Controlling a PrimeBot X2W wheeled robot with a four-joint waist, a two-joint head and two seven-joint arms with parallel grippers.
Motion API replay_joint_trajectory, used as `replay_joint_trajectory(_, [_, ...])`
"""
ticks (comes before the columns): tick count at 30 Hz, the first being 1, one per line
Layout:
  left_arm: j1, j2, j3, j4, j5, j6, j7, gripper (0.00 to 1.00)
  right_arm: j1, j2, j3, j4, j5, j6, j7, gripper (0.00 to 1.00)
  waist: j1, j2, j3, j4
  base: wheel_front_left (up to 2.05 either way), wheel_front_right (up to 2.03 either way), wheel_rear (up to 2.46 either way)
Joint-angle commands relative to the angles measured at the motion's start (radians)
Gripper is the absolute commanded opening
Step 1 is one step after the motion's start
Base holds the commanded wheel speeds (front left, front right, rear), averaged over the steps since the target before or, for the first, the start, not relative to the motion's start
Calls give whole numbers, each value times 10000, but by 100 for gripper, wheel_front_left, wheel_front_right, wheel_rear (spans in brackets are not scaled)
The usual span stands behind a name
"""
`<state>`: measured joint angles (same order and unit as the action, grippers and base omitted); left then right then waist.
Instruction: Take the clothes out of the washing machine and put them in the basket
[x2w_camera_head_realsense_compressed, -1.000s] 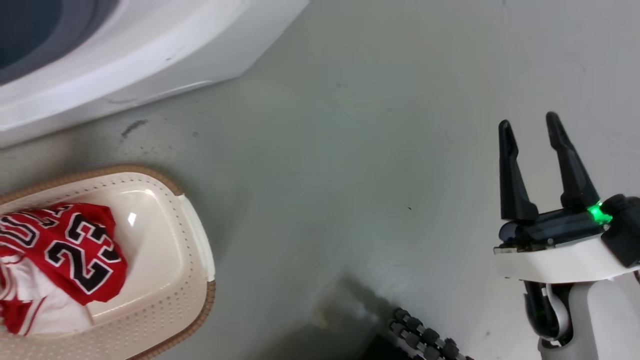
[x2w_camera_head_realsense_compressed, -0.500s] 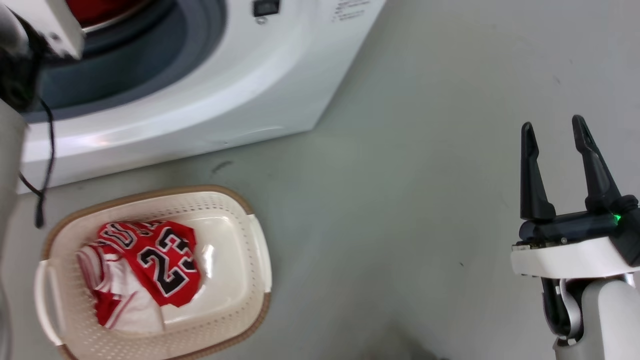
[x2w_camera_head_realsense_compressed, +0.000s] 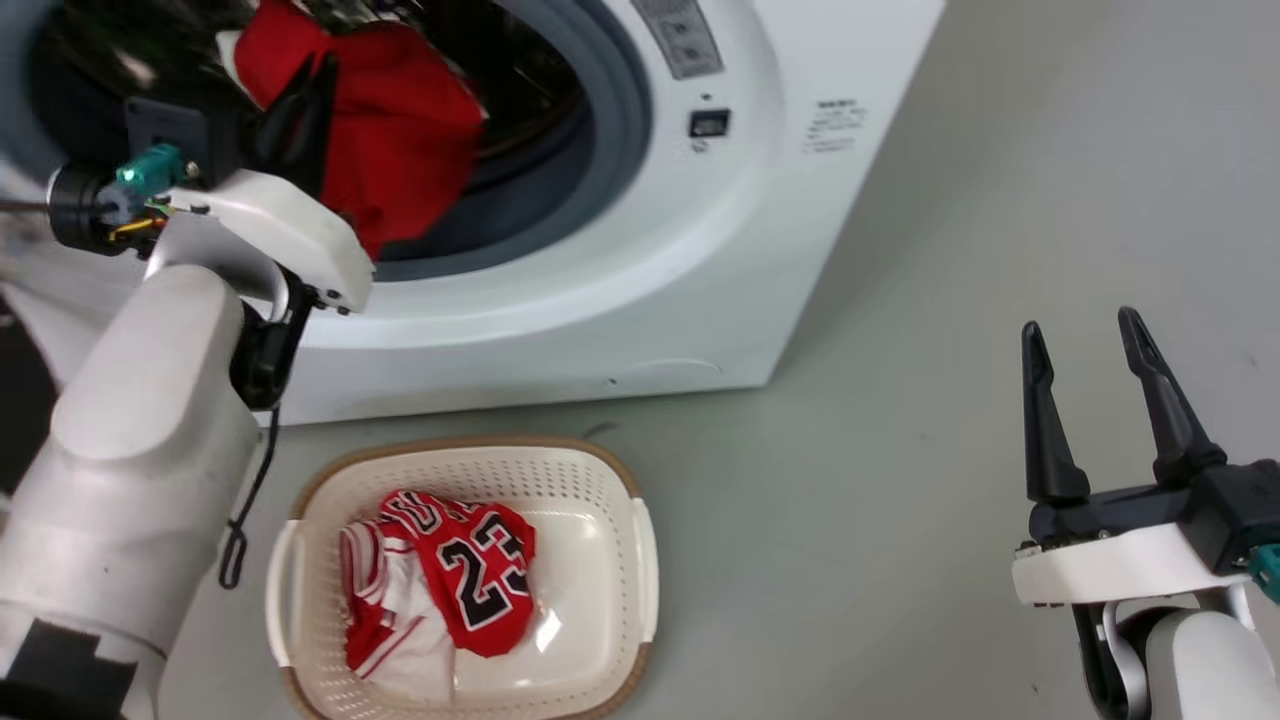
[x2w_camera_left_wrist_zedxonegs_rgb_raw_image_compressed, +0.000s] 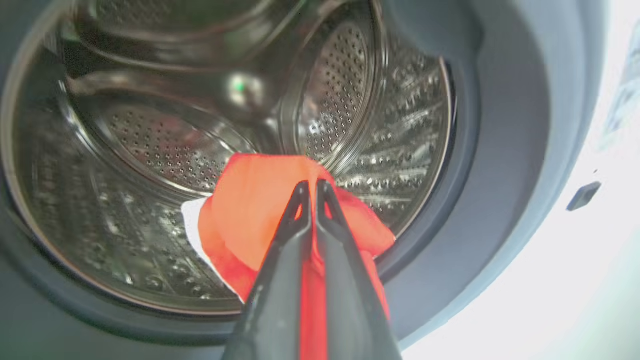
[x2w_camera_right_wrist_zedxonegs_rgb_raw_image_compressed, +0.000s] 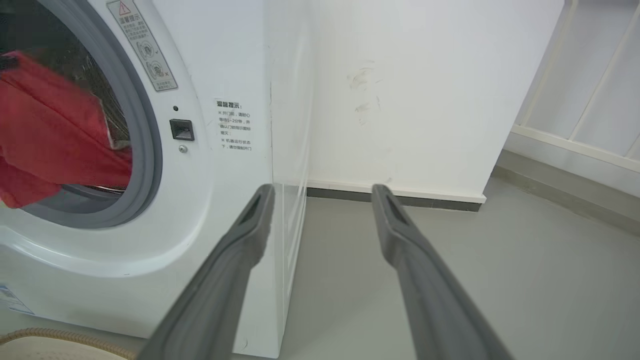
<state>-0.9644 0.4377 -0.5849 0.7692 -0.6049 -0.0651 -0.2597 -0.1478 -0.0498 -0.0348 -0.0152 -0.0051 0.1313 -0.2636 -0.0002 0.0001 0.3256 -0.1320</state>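
L pincer (x2w_camera_left_wrist_zedxonegs_rgb_raw_image_compressed: 311, 186): fingers nearly together, only a thin gap, clamped on a fold of the red cloth (x2w_camera_head_realsense_compressed: 400, 150). Cloth runs down btwn both fingers in L wrist view. Small white patch at the cloth's edge, too blurred to ID.

Red cloth: bunched at the mouth of the washing machine (x2w_camera_head_realsense_compressed: 700, 280), in front of the perforated steel drum (x2w_camera_left_wrist_zedxonegs_rgb_raw_image_compressed: 150, 150). Lower folds hang across the bottom of the grey seal (x2w_camera_head_realsense_compressed: 620, 120). Can't tell if any part touches the drum.

Jersey (x2w_camera_head_realsense_compressed: 470, 570): crumpled in the basket (x2w_camera_head_realsense_compressed: 460, 447), black 23 facing up, white-striped trim on its left side. Lies toward the basket's left half; right half of the basket bottom bare.

Basket: on the floor (x2w_camera_head_realsense_compressed: 900, 500), just in front of the machine, below the porthole. Not touching the machine as far as head view shows.

R pincer (x2w_camera_head_realsense_compressed: 1080, 322): fingers spread wide, nothing btwn them. Held over bare floor, well apart from basket and machine, to the right. R wrist view looks past the machine's front corner to a white wall (x2w_camera_right_wrist_zedxonegs_rgb_raw_image_compressed: 400, 100).
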Motion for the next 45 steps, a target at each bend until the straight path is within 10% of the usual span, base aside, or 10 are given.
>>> replay_joint_trajectory(1, [304,-9,190,-537,175,147,-69,0,147,-7,-25,56,-84,-10,-17,100,2,-1,-681,657,0,0,0])
replay_joint_trajectory(21, [5040,-45,939,-6388,978,775,558,0,634,-7,-96,225,-200,-10,-17,100,2,-1,-1389,1742,0,0,0])
replay_joint_trajectory(45, [4117,-1388,-1332,-1834,1825,-453,122,0,-653,-7,-25,-462,-788,-10,-18,100,2,-1,2108,1108,0,0,0])
